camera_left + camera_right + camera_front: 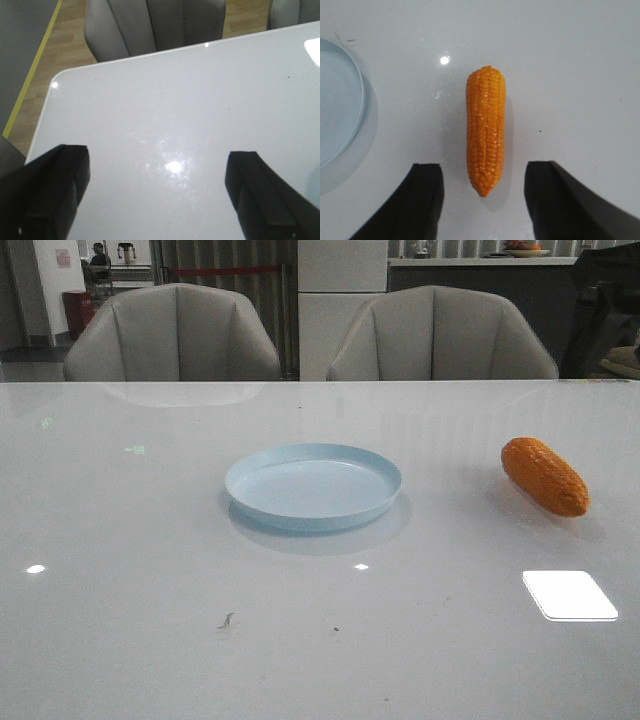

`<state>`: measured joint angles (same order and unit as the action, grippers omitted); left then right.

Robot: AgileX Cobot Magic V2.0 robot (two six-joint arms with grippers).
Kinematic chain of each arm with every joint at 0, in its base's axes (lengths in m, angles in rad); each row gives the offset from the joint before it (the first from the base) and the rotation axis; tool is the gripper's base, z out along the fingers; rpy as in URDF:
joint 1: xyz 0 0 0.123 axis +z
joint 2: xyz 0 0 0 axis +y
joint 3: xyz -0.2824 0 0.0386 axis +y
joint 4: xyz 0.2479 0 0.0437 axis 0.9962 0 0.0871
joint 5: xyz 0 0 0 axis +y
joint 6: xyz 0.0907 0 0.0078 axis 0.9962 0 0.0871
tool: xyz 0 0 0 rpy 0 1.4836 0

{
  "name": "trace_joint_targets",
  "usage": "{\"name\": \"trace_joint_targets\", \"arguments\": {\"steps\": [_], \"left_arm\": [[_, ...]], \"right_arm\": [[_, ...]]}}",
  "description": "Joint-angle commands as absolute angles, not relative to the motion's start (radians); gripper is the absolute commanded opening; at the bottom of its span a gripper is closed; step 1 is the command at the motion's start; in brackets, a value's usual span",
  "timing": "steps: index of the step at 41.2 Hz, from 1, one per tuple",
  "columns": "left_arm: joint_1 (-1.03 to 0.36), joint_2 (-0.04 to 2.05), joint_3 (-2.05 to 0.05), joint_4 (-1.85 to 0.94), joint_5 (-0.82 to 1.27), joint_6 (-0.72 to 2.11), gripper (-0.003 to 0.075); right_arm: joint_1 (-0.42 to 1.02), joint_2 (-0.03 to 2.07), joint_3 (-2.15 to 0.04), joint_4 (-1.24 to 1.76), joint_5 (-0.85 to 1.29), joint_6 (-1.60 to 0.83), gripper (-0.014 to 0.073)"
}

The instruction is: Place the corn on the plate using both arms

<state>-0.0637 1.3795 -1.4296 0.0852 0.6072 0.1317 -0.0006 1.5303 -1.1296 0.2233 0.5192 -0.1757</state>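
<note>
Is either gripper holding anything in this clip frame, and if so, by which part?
Nothing is held. The right gripper is open with the corn lying on the table below its fingers, untouched. The left gripper is open over bare table.

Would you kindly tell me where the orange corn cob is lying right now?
In the front view, the orange bumpy corn cob lies on the white table, right of the round pale-blue plastic plate, apart from it; the open right pincer hovers over it.

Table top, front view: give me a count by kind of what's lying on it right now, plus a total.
Corn: 1, orange, lying on the table right of the plate.
Plate: 1, pale blue, nothing on it.
Total: 2.
</note>
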Motion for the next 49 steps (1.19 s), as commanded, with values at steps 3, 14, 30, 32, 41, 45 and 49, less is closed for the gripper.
{"name": "trace_joint_targets", "arguments": {"steps": [3,14,30,32,41,45,49], "left_arm": [[-0.057,1.127,-1.094,0.063,0.243,0.125,0.0601],[-0.037,0.880,-0.653,-0.048,0.151,0.125,0.0601],[-0.037,0.753,-0.555,-0.066,0.147,0.125,0.0601],[-0.037,0.753,-0.555,-0.066,0.137,0.125,0.0601],[-0.037,0.753,-0.555,-0.066,0.111,0.125,0.0601],[-0.037,0.753,-0.555,-0.066,0.104,0.125,0.0601],[-0.037,0.753,-0.555,-0.066,0.104,0.125,0.0601]], "right_arm": [[-0.007,1.491,-1.169,0.232,0.473,-0.178,0.0472],[-0.007,1.491,-1.169,0.196,0.478,-0.178,0.0472],[-0.007,1.681,-1.443,0.178,0.718,-0.178,0.0472],[-0.007,1.728,-1.503,0.178,0.769,-0.178,0.0472],[-0.007,1.917,-1.705,0.178,0.881,-0.178,0.0472],[-0.007,1.981,-1.755,0.177,0.904,-0.178,0.0472],[-0.007,2.030,-1.786,0.162,0.919,-0.178,0.0472]]}}
